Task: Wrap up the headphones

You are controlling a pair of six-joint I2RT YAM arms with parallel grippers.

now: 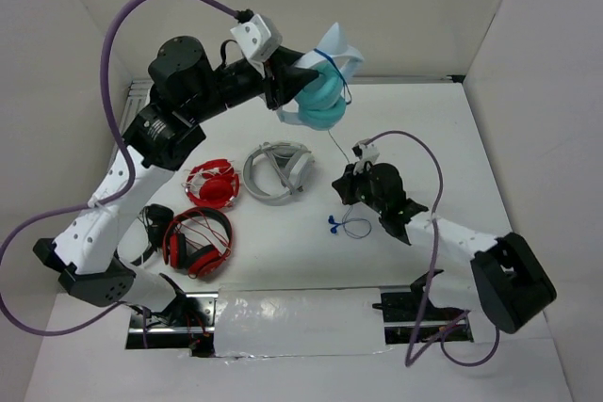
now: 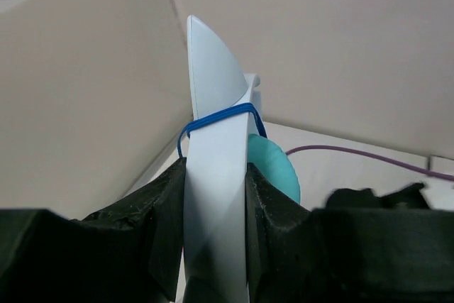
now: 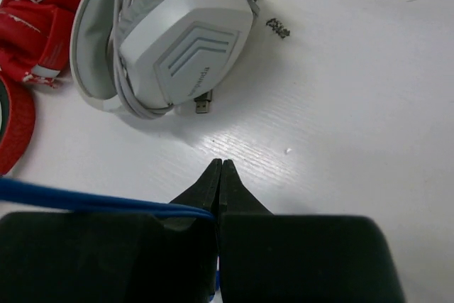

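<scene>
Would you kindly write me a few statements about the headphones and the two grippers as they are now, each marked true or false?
1. The left gripper holds the teal headphones by the headband, raised off the table. True.
2. The blue cable is looped around that headband. True.
3. The right gripper stands wide open. False: its jaws are shut, with the blue cable pinched between them.
4. The white headphones hang from the right gripper. False: they lie on the table, apart from it.
</scene>
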